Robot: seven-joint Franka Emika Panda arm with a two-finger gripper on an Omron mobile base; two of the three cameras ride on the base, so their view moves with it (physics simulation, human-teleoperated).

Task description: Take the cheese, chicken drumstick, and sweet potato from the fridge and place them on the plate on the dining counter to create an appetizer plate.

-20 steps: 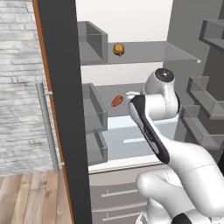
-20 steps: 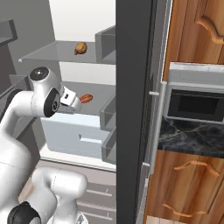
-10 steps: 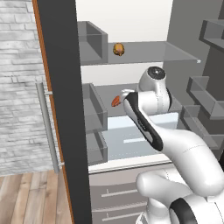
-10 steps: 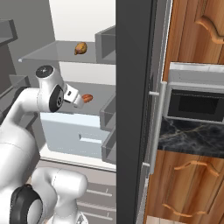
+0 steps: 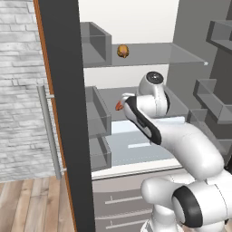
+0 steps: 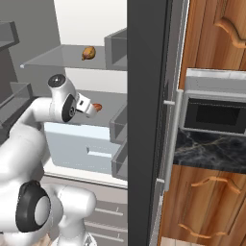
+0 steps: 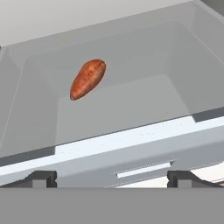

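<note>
Sweet potato [image 7: 88, 79] lies alone on the grey fridge shelf [image 7: 131, 105], apart from the wide open, empty gripper [image 7: 112, 178].

Grey brick wall [image 5: 20, 90], wood floor [image 5: 31, 204], wooden cabinets [image 6: 211, 202], built-in oven [image 6: 214, 113].

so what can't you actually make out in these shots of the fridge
- sweet potato: in the left base view the arm covers all but one tip.
- hand: in the hand view the bottom edge cuts off all but the two dark fingertips.
- chicken drumstick: too small in either base view to make out detail.
- fridge: its dark door blocks part of the interior in both base views.
</note>
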